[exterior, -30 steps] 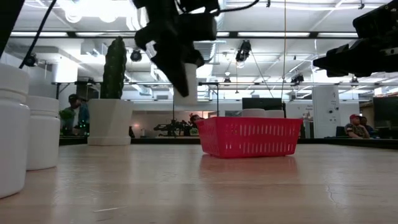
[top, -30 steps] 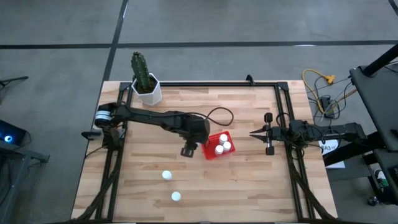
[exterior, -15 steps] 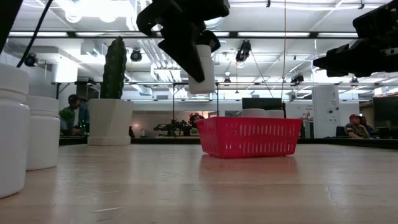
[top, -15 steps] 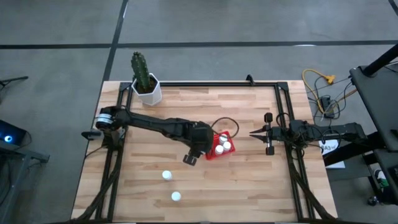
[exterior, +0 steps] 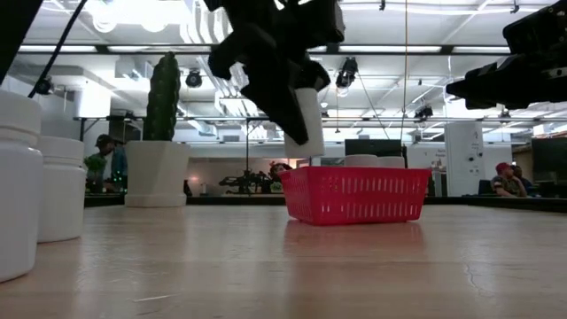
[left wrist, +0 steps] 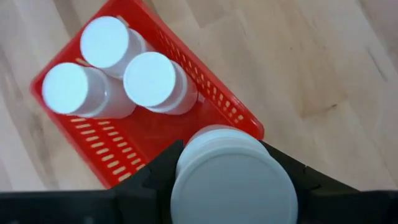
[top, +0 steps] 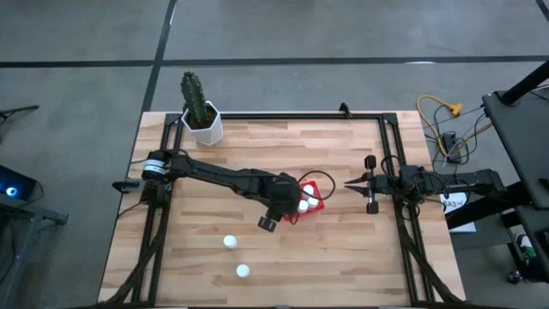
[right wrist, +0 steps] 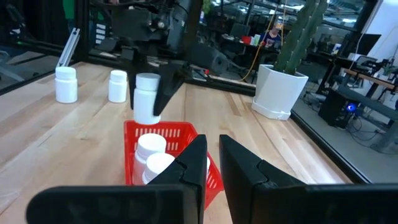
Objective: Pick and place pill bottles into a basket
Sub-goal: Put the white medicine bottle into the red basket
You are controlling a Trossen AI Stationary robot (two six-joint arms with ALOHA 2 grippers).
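Note:
My left gripper (top: 289, 206) is shut on a white pill bottle (exterior: 306, 122) and hangs over the left end of the red basket (exterior: 354, 195). Three capped pill bottles (left wrist: 149, 79) stand upright inside the basket (left wrist: 143, 134). Two more pill bottles (top: 230, 242) (top: 244, 271) stand on the table toward the near edge, left of the basket. My right gripper (top: 350, 183) waits shut at the table's right side, pointing level at the basket. My left gripper pinches the pill bottle by its side wall just below the cap (left wrist: 233, 180), one finger (left wrist: 155, 183) on each side. The fingers slant down from above and from the table's left. The bottle hangs cap up, slightly tilted, clear of the basket's rim.
A white pot with a green cactus (top: 202, 116) stands at the far left corner. A black frame rail (top: 283, 116) runs around the wooden table. A black cable (top: 304, 159) loops beside the left arm.
My left gripper has carried the bottle toward the table's right edge, from beside the basket's left end to over it. It has sunk a little and rolled slightly. The bottle stays held and clear.

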